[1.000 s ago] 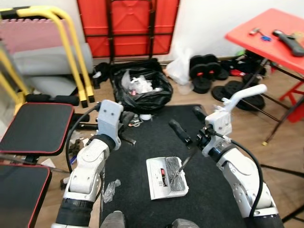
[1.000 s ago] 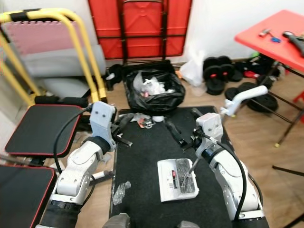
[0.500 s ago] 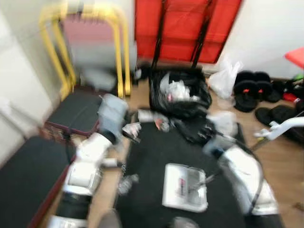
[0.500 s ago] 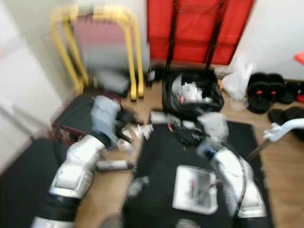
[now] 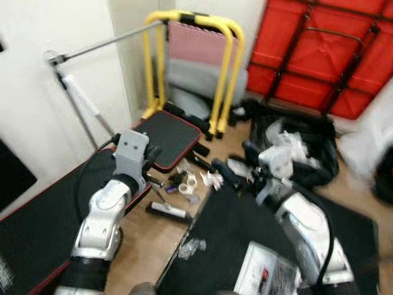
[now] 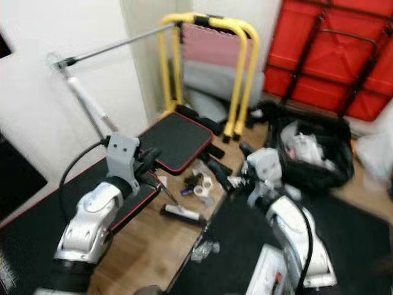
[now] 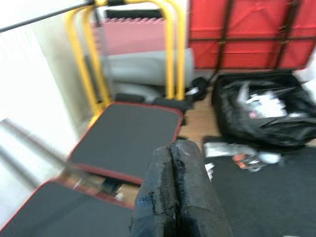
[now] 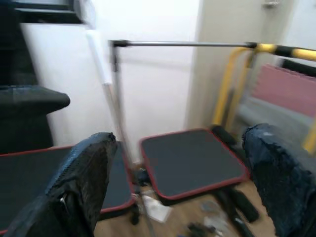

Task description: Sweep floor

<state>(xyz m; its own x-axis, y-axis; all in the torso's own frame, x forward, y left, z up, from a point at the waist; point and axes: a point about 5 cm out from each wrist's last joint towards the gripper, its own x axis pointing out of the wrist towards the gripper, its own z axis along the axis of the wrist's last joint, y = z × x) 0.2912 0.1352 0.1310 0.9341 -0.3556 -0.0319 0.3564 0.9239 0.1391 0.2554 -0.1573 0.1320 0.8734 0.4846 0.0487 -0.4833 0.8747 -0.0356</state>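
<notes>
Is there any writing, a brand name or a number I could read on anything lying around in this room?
None can be read.
White packet on the black mat: it bears a red and dark printed patch, too blurred and small to read.
Black bench pad, lower corner: faint pale marks, unreadable.
Scraps on the wooden floor: no legible print.
</notes>
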